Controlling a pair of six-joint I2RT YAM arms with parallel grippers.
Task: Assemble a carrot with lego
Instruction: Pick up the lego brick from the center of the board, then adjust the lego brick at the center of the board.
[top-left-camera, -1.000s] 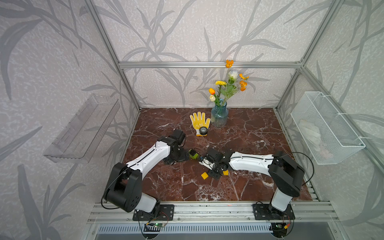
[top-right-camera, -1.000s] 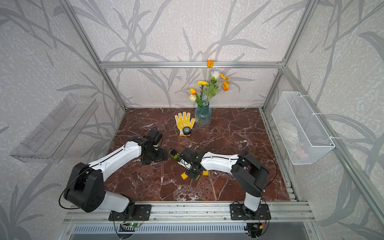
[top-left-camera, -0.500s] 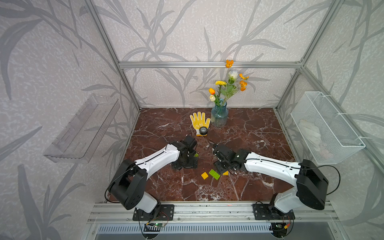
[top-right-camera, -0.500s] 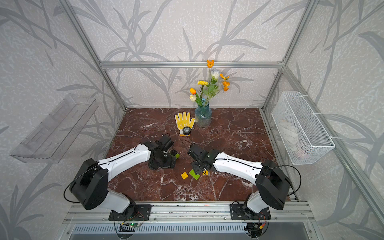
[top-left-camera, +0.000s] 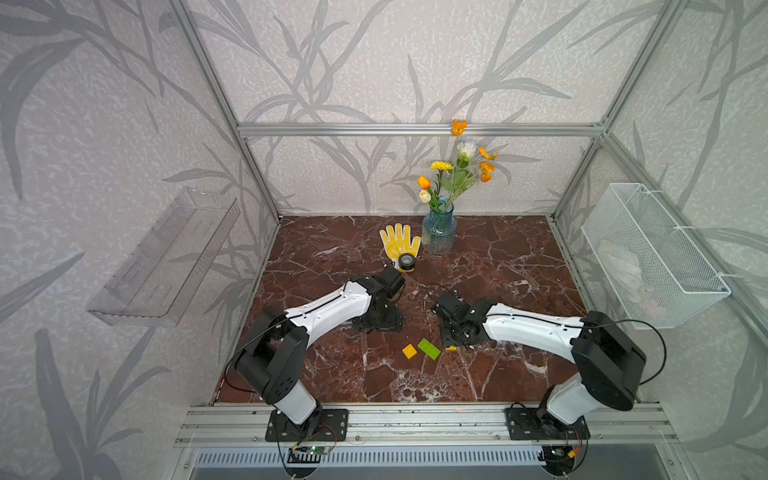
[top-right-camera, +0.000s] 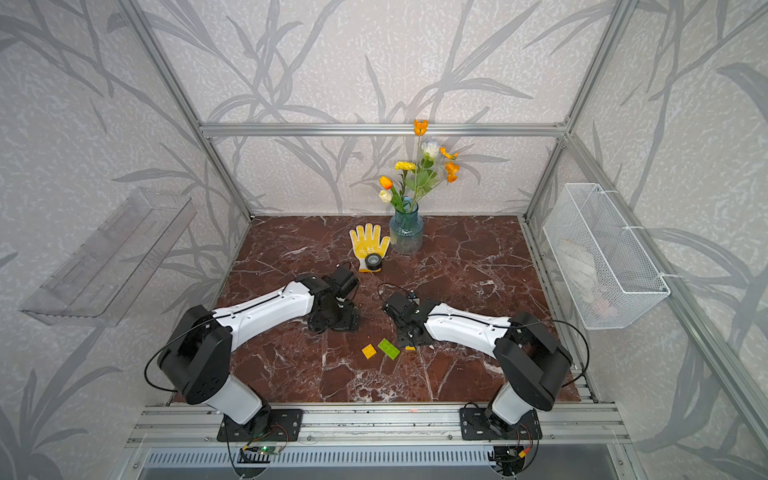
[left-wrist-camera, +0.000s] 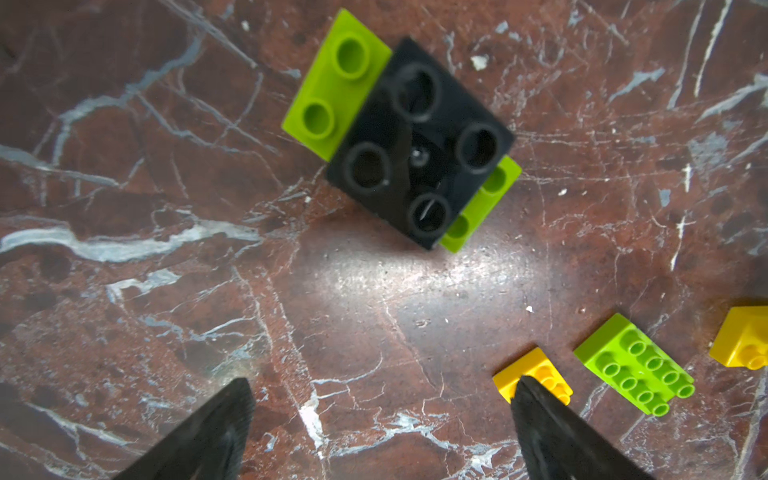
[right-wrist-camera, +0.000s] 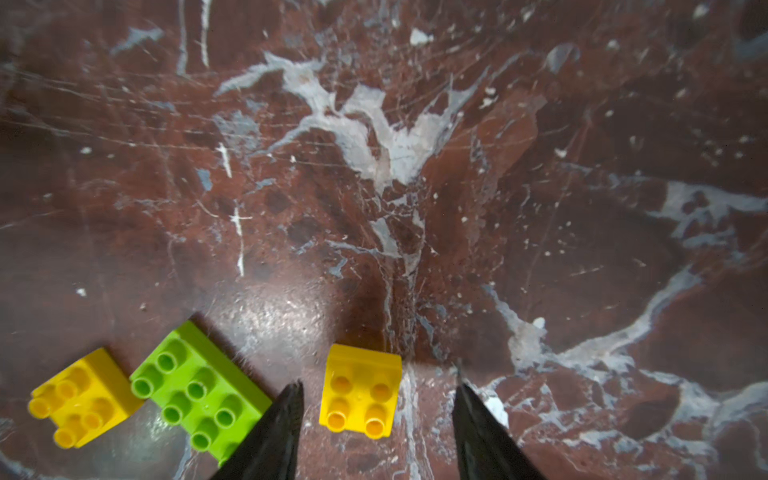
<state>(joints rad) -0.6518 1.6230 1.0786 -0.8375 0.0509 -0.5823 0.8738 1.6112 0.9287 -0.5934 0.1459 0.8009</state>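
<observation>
One yellow-orange square brick (right-wrist-camera: 359, 390) sits inside the right gripper (right-wrist-camera: 377, 380)
Jaws apart, clear of it; the left gripper (left-wrist-camera: 382, 381), spread wide, faces the carrot (left-wrist-camera: 415, 141).

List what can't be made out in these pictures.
Carrot cluster: hidden beneath the left arm in both top views.
Green lego under its black brick: one piece or two, covered in the left wrist view.
One yellow brick: cut by that view's edge.
Basket contents: blurred behind mesh.

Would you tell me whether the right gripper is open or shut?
Open: the right gripper straddles a yellow brick, gaps visible both sides.
</observation>
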